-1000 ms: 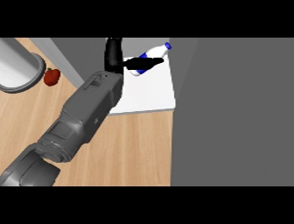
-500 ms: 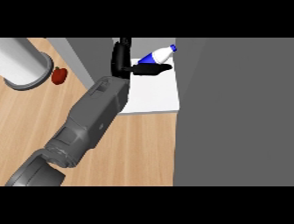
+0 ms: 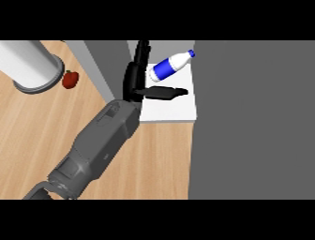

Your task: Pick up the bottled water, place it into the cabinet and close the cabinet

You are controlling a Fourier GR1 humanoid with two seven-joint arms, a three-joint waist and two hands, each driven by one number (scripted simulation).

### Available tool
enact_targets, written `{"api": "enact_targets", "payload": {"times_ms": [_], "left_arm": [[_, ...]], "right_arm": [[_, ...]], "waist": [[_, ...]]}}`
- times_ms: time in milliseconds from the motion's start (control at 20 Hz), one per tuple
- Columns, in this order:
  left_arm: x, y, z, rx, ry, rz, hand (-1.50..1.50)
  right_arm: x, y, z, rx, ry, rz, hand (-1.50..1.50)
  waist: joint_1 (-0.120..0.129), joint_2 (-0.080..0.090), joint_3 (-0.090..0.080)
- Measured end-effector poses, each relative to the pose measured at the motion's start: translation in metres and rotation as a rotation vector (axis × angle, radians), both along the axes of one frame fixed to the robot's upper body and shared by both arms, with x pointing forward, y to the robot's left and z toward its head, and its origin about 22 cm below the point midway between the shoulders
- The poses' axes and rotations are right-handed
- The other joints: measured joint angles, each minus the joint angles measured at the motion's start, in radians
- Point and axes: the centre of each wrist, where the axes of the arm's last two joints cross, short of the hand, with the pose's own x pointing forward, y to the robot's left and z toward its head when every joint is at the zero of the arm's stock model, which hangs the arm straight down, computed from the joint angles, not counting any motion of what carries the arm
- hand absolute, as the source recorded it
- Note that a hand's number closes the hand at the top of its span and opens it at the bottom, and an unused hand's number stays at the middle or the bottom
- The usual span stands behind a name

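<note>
While the bottled water (image 3: 170, 65) lies tilted on the shelf (image 3: 170, 111), the hand (image 3: 141, 84) hangs released beside it.

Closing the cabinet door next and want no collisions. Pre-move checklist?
1. Bottled water over the white cabinet shelf: ok.
2. Left hand open, not curled round the bottle: ok.
3. Left hand out of the cabinet: not ok, it reaches over the shelf beside the bottle.
4. Bottle upright: not ok, it is tilted.
5. Door position: cannot tell.
6. Right hand free: cannot tell, not in view.
</note>
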Motion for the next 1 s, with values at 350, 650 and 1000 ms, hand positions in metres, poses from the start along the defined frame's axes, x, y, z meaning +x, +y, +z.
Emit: {"api": "enact_targets", "payload": {"times_ms": [350, 650, 1000], "left_arm": [[-0.040, -0.010, -0.015, -0.123, 0.005, -0.153, -1.50], [-0.077, -0.009, -0.013, -0.179, -0.024, -0.242, -1.50], [-0.126, 0.010, -0.017, -0.218, -0.010, -0.294, 1.50]], "right_arm": [[0.001, 0.007, 0.000, 0.021, 0.002, -0.020, -1.50], [0.000, 0.008, 0.002, 0.002, 0.010, -0.018, -1.50], [0.001, 0.008, 0.005, -0.068, 0.006, 0.106, 1.50]], "waist": [[0.015, -0.004, 0.000], [0.022, -0.005, 0.000], [0.025, -0.004, 0.001]]}}
